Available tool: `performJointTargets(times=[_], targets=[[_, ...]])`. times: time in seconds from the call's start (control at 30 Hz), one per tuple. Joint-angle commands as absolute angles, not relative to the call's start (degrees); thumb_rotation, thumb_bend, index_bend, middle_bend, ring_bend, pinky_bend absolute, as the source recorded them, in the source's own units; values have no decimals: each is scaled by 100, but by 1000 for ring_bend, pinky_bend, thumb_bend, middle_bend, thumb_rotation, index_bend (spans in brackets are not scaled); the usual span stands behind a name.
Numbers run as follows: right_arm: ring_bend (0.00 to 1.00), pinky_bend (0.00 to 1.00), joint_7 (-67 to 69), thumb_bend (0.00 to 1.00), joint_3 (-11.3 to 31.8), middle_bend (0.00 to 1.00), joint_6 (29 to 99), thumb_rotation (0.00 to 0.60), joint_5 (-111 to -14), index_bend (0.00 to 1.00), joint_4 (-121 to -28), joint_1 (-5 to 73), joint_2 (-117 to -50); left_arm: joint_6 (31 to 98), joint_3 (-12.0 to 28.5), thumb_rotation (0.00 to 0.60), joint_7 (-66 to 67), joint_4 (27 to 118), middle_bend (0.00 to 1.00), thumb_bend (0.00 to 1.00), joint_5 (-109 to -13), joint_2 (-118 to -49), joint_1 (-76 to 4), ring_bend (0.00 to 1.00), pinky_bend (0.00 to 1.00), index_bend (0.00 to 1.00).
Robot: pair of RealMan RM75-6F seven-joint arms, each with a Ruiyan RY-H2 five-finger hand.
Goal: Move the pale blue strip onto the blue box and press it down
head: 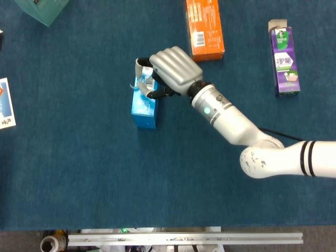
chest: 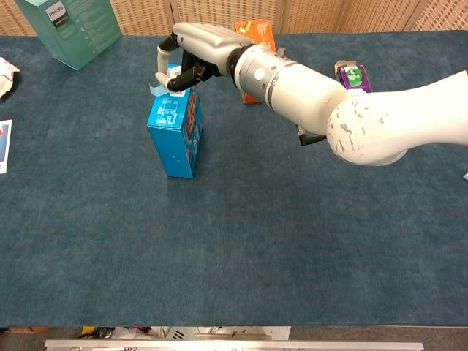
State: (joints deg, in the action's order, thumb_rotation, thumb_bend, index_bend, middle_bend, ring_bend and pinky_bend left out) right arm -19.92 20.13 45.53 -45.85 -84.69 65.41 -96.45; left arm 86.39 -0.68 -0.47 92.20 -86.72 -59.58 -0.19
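Note:
The blue box [head: 144, 108] [chest: 174, 135] stands upright on the blue cloth, left of centre. My right hand [head: 172, 68] [chest: 199, 45] hovers over its top with fingers curled, not holding the pale blue strip [head: 142, 83] [chest: 163, 82]. The strip is on the box's top, its free end sticking out over the left edge. My left hand appears in neither view.
An orange carton [head: 205, 29] [chest: 254, 33] lies just behind the right hand. A purple toothpaste box [head: 284, 60] [chest: 356, 82] lies at the right. A teal box [head: 42, 9] [chest: 73, 29] stands at the far left, and a card [head: 5, 103] lies at the left edge.

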Motion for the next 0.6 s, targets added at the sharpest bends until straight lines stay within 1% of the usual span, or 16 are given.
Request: performJointTargets(times=[0.03,0.6], targets=[[1000,1000,-1999,434,1968,1000,4567,350,-4583,447,-8535,6541,-9596,8635,-67,600,-41,9221,511,493,-8674,-5958,-24,480,531,178],[1000,1000,-1838,435,1702,1000,4702,350,-4865,447,-9062,6363,-9228,8619,-65,600,-16,9223,511,493,-8694,-5974,-42,480,531,178]])
